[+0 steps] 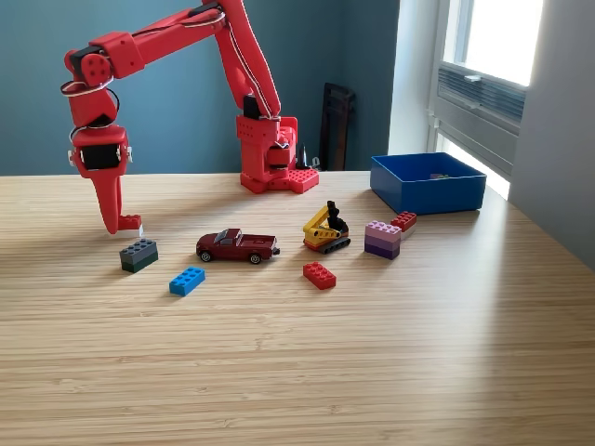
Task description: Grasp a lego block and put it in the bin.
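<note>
My red gripper (112, 226) points straight down at the exterior view's left, its tip at table level and covering the left part of a small red lego brick (133, 221). The fingers show as one tapered blade, so whether they are open or shut does not show. Just in front lie a dark grey brick (138, 254) and a blue brick (187, 281). Another red brick (319, 275) lies mid-table. A pink and purple block (382, 239) and a small red brick (403, 220) sit near the blue bin (432, 197) at the back right.
A dark red toy pickup (237, 245) and a yellow toy excavator (326, 229) stand between the bricks. The arm's red base (277, 163) is fixed at the table's back edge. A dark object leans on the wall behind it.
</note>
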Controlling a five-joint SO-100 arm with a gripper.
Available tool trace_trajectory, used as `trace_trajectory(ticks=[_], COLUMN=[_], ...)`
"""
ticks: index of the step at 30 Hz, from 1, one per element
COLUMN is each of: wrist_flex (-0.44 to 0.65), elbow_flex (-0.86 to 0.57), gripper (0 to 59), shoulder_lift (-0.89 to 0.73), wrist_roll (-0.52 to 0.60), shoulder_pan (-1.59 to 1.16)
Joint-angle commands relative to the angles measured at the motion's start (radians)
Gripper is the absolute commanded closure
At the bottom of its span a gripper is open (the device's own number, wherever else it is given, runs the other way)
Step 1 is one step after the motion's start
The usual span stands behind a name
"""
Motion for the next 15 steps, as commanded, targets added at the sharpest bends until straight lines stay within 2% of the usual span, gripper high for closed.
trace_trajectory(ticks=[1, 5, 12, 15], wrist_flex=[0.025, 0.054, 0.126, 0.129], elbow_flex=[-0.078, -0.104, -0.144, -0.144], gripper=[33.6, 34.5, 39.6, 48.2], shoulder_lift=[0.003, -0.015, -0.061, -0.064], wrist_roll=[0.023, 0.048, 0.095, 0.104], shoulder_pan=[-0.025, -0.041, -0.075, -0.077])
